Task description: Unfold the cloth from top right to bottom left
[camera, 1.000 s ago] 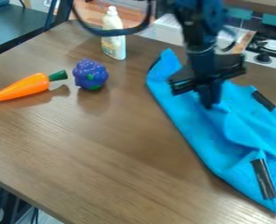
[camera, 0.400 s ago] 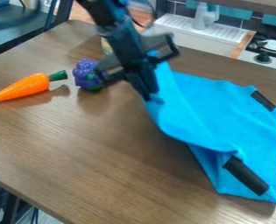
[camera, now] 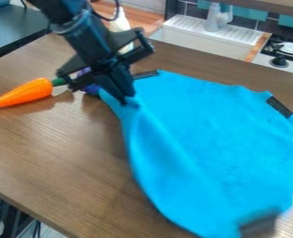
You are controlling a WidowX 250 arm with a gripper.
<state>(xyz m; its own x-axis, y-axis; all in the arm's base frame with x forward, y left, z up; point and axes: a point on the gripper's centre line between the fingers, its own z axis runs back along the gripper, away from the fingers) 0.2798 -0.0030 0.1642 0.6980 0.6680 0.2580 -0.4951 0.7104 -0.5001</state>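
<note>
Cloth (camera: 204, 135), carrot (camera: 24, 94), btl (camera: 120, 24): 1 ea.

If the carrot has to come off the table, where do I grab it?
Come down on the carrot from above and close across its thick end, just short of the green top. It lies lengthwise and tapers to a thin tip, which would probably slip more easily.

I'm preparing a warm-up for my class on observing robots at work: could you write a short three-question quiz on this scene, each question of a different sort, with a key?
1. Multiple choice: What is the gripper holding?
A) the white bottle
B) the blue cloth
C) the tap

2. True or false: The orange carrot lies on top of the cloth.

3. Fill in the missing word: The strips along the cloth's edges are ____ in colour.

Key: 1. B; 2. false; 3. black
</note>
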